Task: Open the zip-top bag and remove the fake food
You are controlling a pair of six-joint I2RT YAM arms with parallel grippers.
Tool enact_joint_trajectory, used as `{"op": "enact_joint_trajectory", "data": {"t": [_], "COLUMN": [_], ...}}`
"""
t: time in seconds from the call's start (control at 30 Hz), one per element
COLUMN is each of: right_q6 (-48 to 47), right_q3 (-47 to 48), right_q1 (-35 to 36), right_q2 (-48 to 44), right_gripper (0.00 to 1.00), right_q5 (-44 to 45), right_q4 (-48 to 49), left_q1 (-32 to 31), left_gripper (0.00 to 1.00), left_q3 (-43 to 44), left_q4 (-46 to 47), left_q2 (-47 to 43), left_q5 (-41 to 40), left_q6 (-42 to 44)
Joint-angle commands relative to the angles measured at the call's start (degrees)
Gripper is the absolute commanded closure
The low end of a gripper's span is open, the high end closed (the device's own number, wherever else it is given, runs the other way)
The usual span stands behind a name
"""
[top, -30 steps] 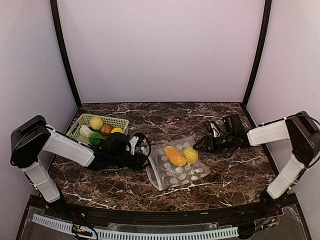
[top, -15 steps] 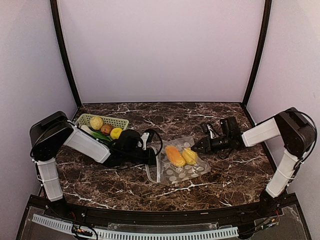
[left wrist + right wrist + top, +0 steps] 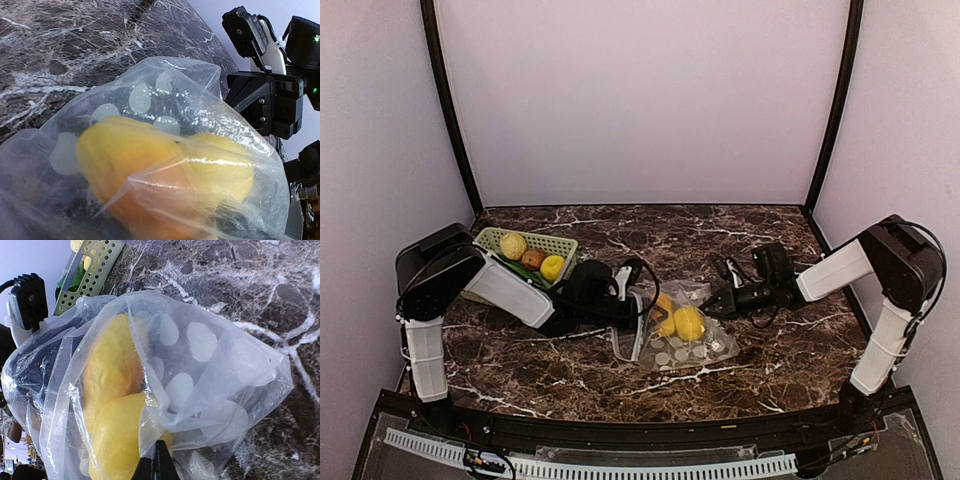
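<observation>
The bag point(image 3: 705, 348) lies slumped on the table point(image 3: 770, 240), near the basket point(image 3: 552, 243) and to its right; thin, slick, floppy film, probably light, likely to slide and bunch unless pinched at both lips of its mouth; left gripper point(image 3: 632, 306) sits between basket and bag, opening not discernible; right gripper point(image 3: 718, 303), on the bag's side away from the basket, is closed on a fold of film; the food point(image 3: 688, 323), smooth and yellow, lies inside.

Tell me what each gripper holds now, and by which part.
The right gripper pinches a film fold of the zip-top bag, at its right end. The left gripper is at the bag's left edge; its fingers are hidden, so a hold cannot be told.
</observation>
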Motion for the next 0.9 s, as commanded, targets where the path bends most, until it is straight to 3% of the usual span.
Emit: {"op": "enact_joint_trajectory", "data": {"t": [0.0, 0.33, 0.67, 0.87], "right_q6": [1.46, 1.35, 1.43, 0.85], "right_q3": [-1.31, -1.45, -4.76, -5.72], "right_q1": [1.97, 2.37, -0.67, -2.18], "right_q2": [1.08, -0.02, -2.7, -3.46], "right_gripper": [1.0, 1.0, 1.0, 1.0], "right_q5": [0.28, 1.53, 1.18, 0.59], "right_q4": [2.66, 1.86, 2.79, 2.46], "left_q1": [-1.39, -1.42, 0.0, 0.32], "left_gripper": [0.23, 0.39, 0.5, 0.51], "left_q3": [2.07, 2.71, -4.38, -8.88], "left_q4": [0.55, -2.49, -9.23, -12.48], "left_q2": [1.14, 1.5, -10.01, -16.95], "left_q5": [1.32, -1.32, -6.6, -8.75], "left_q6": [0.02, -0.18, 2.49, 3.37]}}
